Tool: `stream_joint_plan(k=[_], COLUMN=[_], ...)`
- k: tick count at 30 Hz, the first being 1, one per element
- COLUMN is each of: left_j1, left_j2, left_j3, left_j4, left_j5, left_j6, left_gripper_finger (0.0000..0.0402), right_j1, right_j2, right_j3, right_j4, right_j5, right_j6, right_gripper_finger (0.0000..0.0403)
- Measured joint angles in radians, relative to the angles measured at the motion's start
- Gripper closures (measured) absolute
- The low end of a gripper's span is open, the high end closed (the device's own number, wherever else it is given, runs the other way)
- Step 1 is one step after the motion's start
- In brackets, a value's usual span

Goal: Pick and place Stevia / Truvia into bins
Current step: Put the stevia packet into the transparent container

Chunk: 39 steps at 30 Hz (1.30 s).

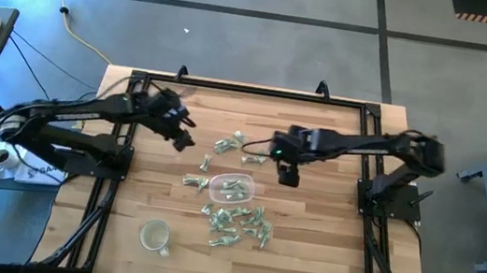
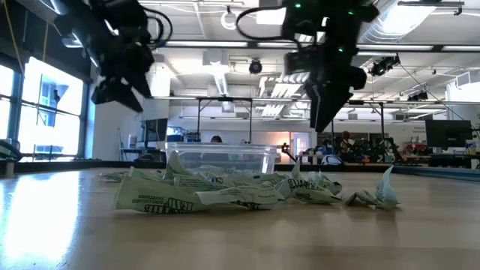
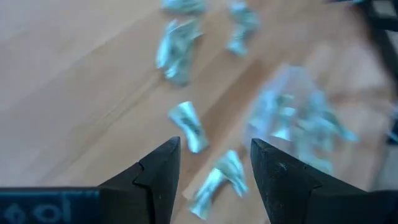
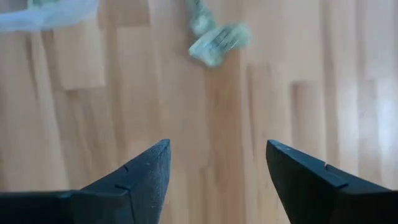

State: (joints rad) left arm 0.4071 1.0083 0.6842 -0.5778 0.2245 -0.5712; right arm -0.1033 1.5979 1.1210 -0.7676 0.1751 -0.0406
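Overhead, the wooden table (image 1: 323, 251) carried green-and-white Stevia sachets (image 1: 234, 222) scattered in loose clusters: one heap just in front of the clear tub (image 1: 232, 189), a few more behind it, and a couple at its left side. The tub sat near the middle of the table and already held several sachets (their exact number could not be made out through the plastic). From table height the tub (image 2: 219, 159) stood upright behind a ridge of crumpled sachets (image 2: 196, 193), with one more sachet lying apart to the right. The left gripper (image 1: 184, 138) hung above bare wood to the left of the sachets behind the tub, and its wrist camera showed the two dark fingers (image 3: 157, 177) parted with nothing between them, sachets (image 3: 189, 126) and the blurred tub lying on the table beyond. The right gripper (image 1: 287, 174) hovered over the table to the right of the tub, clear of the surface, and its fingers (image 4: 142, 174) were spread wide and empty, with one sachet (image 4: 217, 42) ahead of them on the wood. A round clear cup (image 1: 154, 234) stood nearer the front edge, left of the front heap.
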Motion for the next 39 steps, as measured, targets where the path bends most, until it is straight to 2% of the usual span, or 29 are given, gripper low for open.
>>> stream_joint_plan(k=[4,8,12,15,21,32,39], left_j1=[-0.061,-0.103,-0.173,-0.224,-0.287,-0.286,-0.284], left_j2=[0.159,0.306,0.403,0.448,0.523,0.612,0.644], left_j3=[0.0,0.0,0.032,0.084,0.169,0.175,0.179], left_j4=[0.083,0.19,0.231,0.214,0.071,0.086,0.075], left_j5=[-0.057,-0.071,-0.127,-0.203,-0.344,-0.315,-0.319], left_j6=[-0.125,-0.369,-0.48,-0.481,-0.481,-0.484,-0.437], left_gripper_finger=[0.0172,0.0172,0.0172,0.0172,0.0172,0.0174,0.022], right_j1=[-0.057,-0.113,-0.149,-0.169,-0.195,-0.201,-0.201], right_j2=[-0.076,-0.077,-0.073,-0.073,-0.073,-0.073,-0.073], right_j3=[-0.113,-0.153,-0.184,-0.205,-0.208,-0.208,-0.208], right_j4=[0.157,0.203,0.251,0.273,0.289,0.294,0.28], right_j5=[-0.044,-0.033,-0.035,-0.035,-0.035,-0.036,-0.03], right_j6=[-0.1,-0.12,-0.118,-0.118,-0.118,-0.09,-0.087], right_gripper_finger=[0.015,0.0148,0.0148,0.0148,0.0148,0.0148,0.0148])
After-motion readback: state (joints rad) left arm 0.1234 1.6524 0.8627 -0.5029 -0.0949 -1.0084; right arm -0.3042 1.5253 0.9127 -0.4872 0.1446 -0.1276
